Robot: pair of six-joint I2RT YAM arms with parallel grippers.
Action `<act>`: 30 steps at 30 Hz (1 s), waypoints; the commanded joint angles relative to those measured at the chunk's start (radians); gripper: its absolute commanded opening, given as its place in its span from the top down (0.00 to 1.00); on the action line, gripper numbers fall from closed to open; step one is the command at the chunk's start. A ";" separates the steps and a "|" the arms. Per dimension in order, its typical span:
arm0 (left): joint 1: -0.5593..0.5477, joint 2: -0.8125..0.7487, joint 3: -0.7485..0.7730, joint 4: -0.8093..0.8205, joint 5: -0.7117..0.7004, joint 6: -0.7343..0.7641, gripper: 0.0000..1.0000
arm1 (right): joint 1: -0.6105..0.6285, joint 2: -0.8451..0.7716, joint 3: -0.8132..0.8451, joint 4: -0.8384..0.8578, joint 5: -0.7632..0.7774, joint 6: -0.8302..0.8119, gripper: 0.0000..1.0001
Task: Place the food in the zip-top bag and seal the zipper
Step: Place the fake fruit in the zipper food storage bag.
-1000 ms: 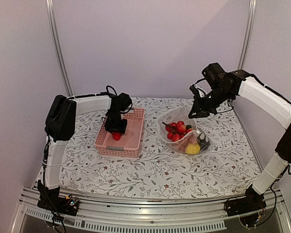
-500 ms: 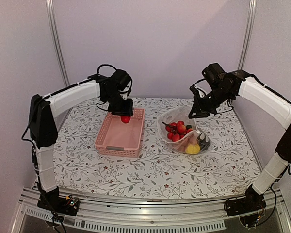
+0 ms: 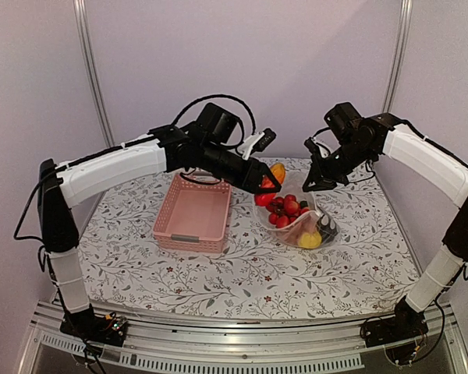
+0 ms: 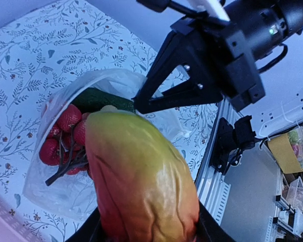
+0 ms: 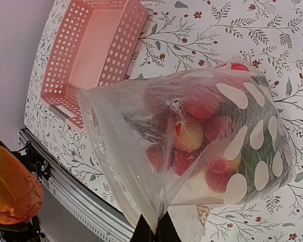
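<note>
Loading food: our left gripper [image 3: 269, 181] clamps the pepper [image 4: 141, 181] above the zip-top bag [image 5: 192, 151], our right gripper [image 5: 153, 231] pinching its rim; next, we lower and release.

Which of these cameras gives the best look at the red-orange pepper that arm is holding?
The left wrist view: the pepper fills the frame, its yellow-to-red skin sharp. The top view shows only a small orange bit at the left gripper. The right wrist view catches part of it in the lower left corner.

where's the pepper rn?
The pepper is at top-view centre, held in the left gripper above the zip-top bag's open mouth, right of the pink basket.
</note>
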State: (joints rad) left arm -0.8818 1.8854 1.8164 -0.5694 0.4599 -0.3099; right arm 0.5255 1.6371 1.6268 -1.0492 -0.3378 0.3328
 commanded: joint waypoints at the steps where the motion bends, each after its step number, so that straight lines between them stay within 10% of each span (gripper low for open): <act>1: -0.012 0.074 0.007 0.021 0.069 0.007 0.69 | 0.005 -0.031 0.024 -0.015 -0.036 -0.006 1.00; 12: -0.014 0.308 0.184 0.044 0.091 -0.087 0.66 | 0.016 -0.030 0.053 -0.013 -0.083 0.011 1.00; 18: -0.011 0.404 0.278 0.074 0.088 -0.200 0.37 | 0.016 -0.018 0.070 -0.030 -0.116 0.006 1.00; 20: -0.014 0.385 0.269 0.083 0.099 -0.204 0.02 | 0.016 -0.012 0.084 -0.034 -0.120 0.006 1.00; 30: -0.012 0.035 0.085 0.075 -0.119 0.002 0.00 | 0.016 -0.033 0.058 -0.019 -0.114 0.019 1.00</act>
State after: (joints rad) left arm -0.8856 2.1334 1.9949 -0.5362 0.4450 -0.4152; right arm 0.5365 1.6371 1.6821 -1.0897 -0.4290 0.3485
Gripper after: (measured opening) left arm 0.996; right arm 0.005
